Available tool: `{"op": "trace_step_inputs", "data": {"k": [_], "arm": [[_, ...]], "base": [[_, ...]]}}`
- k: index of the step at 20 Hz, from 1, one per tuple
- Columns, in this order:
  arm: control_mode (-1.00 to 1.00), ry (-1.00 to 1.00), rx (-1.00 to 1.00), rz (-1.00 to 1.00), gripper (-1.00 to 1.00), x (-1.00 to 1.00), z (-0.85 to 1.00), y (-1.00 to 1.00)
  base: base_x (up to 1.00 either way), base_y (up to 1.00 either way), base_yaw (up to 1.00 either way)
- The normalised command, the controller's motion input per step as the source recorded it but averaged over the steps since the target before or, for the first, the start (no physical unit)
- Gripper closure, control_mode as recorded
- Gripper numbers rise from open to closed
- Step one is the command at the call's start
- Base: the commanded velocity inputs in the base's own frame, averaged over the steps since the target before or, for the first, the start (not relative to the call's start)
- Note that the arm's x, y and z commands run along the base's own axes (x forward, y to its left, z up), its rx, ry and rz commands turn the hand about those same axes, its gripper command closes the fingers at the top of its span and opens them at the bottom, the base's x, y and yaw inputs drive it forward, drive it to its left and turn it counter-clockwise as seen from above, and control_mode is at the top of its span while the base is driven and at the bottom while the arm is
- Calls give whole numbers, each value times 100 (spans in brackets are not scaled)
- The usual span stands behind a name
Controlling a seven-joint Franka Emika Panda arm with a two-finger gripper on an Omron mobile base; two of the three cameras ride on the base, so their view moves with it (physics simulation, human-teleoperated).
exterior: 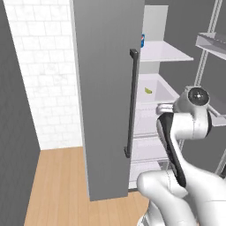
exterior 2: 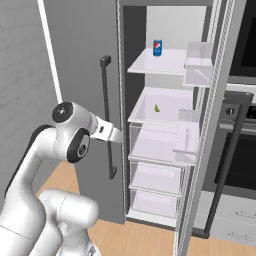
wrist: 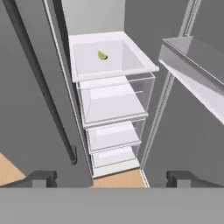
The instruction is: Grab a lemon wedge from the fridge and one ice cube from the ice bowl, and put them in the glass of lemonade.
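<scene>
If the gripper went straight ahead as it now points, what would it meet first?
Probably the clear drawers inside the fridge, just below the shelf carrying the lemon wedge. The open gripper has nothing nearer ahead, though depth is uncertain.

It was a home kitchen. A tall grey fridge (exterior 2: 90, 60) stood open on white shelves, a black oven (exterior 2: 240, 145) built in just right of it, white tiled wall (exterior: 44, 75) to its left, wooden floor (exterior: 57, 185) below.
</scene>
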Motion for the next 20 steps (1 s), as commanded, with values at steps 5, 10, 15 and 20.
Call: {"op": "trace_step_inputs", "data": {"k": [5, 10, 15, 20], "arm": [[-100, 0, 21, 16, -100, -69, -9, 96], [-100, 0, 0, 14, -100, -52, -12, 56], [-100, 0, -1, 1, -100, -42, -2, 0], [-100, 1, -3, 0, -100, -49, -11, 0]], "base": [[0, 0, 0], [0, 0, 0], [0, 0, 0], [0, 0, 0]]}}
